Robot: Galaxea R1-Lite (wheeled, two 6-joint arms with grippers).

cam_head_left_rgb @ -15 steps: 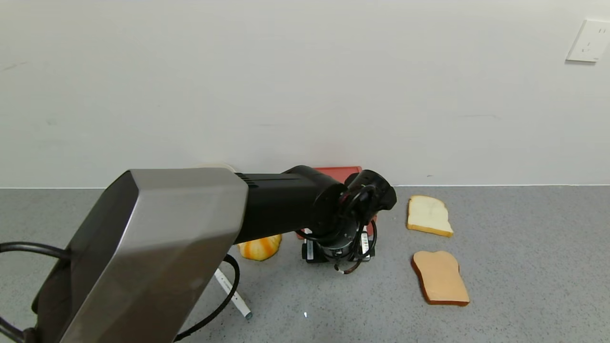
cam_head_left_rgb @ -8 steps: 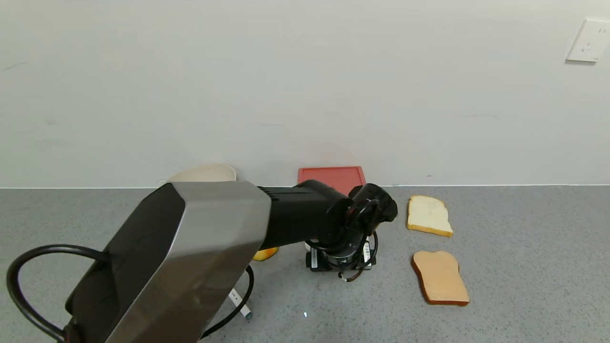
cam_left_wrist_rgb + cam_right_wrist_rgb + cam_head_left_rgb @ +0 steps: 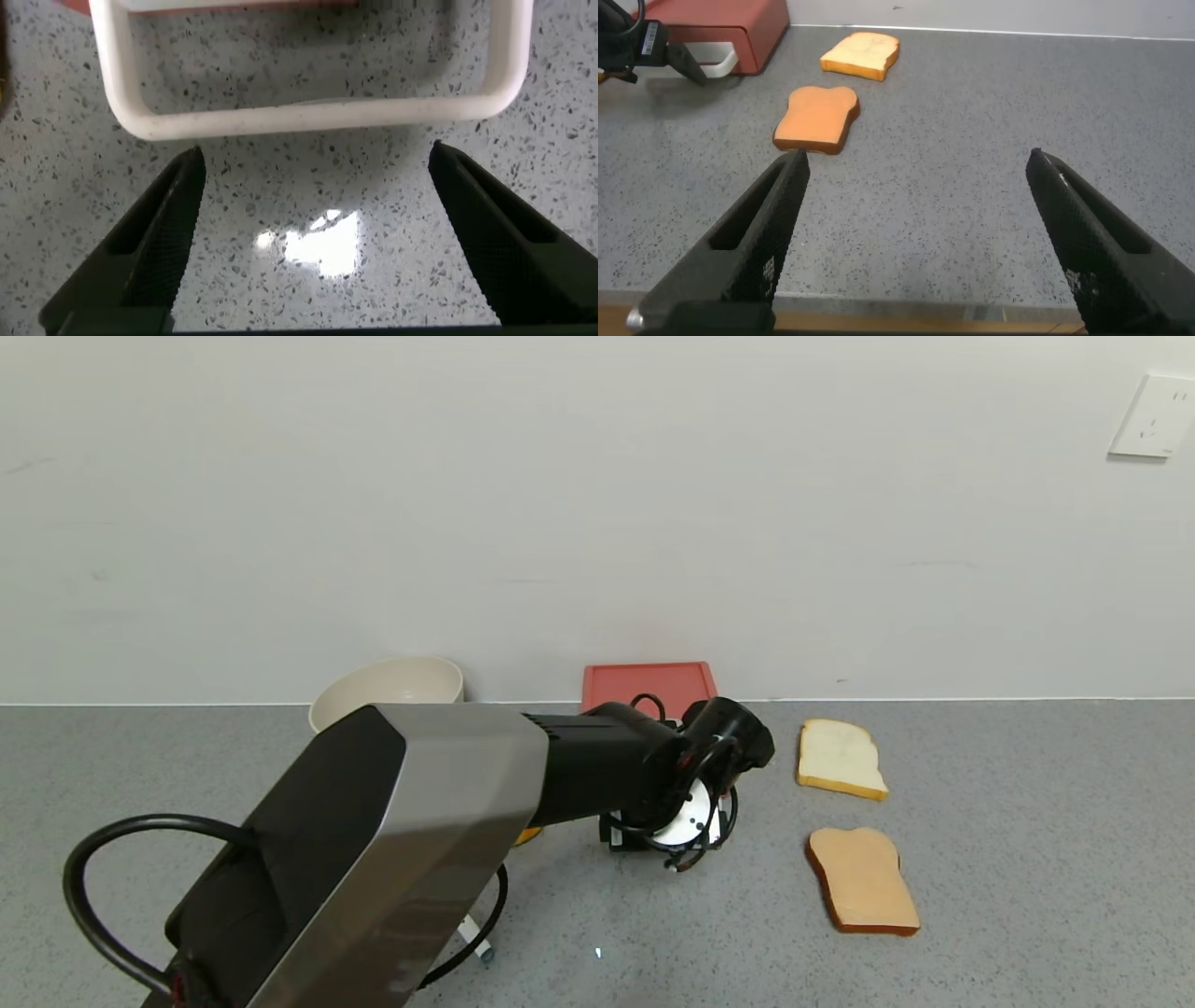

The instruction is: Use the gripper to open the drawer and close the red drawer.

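Observation:
The coral-red drawer [image 3: 649,681] stands against the back wall; its front is hidden behind my left wrist in the head view. My left gripper [image 3: 667,829] is low over the counter just in front of it. In the left wrist view my left gripper [image 3: 316,154] is open, its fingertips just short of the white loop handle [image 3: 308,117], nothing between them. The right wrist view shows the drawer [image 3: 719,28], its handle [image 3: 721,63] and the left gripper [image 3: 654,51] far off. My right gripper [image 3: 915,163] is open and empty above the counter's front edge.
A white bread slice [image 3: 838,758] and a brown toast slice [image 3: 861,879] lie right of the drawer. A cream bowl [image 3: 387,691] stands by the wall to its left. An orange object [image 3: 527,835] and a white pen [image 3: 476,941] lie partly under my left arm.
My left arm has dropped and drawn back, uncovering the bowl and the drawer's top. The wrist has turned so its white disc now shows.

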